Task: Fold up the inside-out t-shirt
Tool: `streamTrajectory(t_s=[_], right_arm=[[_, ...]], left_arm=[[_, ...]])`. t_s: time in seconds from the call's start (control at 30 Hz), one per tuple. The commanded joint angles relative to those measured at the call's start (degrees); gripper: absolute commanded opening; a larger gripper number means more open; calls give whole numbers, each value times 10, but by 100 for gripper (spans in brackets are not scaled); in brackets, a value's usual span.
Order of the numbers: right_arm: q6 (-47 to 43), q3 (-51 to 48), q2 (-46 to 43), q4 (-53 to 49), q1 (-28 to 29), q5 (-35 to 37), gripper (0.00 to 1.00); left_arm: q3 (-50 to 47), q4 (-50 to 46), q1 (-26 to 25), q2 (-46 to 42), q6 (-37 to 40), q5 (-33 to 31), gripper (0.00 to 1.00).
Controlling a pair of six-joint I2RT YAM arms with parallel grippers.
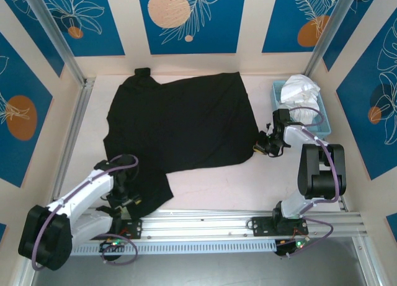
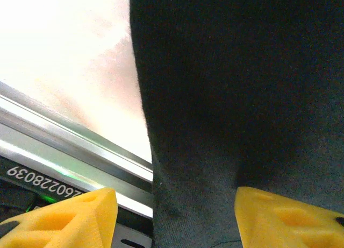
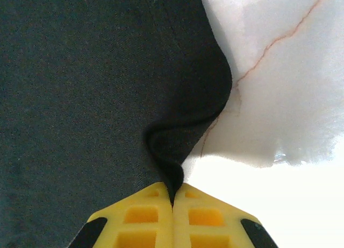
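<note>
Down low, right end effector point(image 3: 173, 193) clamps the t-shirt point(image 1: 180, 121) — left end effector point(image 2: 176, 207) straddles its hem, agape.

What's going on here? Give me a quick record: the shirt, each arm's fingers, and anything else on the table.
shirt: black t-shirt, spread across the table
left fingers: open, straddling the shirt's near-left part
right fingers: shut on the shirt's right edge, cloth puckered at the pinch
other: white garment in a blue basket, far right
</note>
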Motion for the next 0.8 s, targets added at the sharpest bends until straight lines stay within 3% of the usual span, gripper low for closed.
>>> streamTrajectory(t_s=[0.0,0.4,0.5,0.77], right_arm=[[-5,-6,-15,-1,-3,-17,0],[-4,-13,-19,-15,-3,12,0],[-3,-17,-20,-15,-7,15,0],[0,-1,-42,-18,-30,-35,1]], left_arm=[[-3,17,-6,15,1,18,53],[-26,74,-9,15,8,48,14],[-19,68,-4,-3,8,52,0],[102,37,108,-66,74,52,0]])
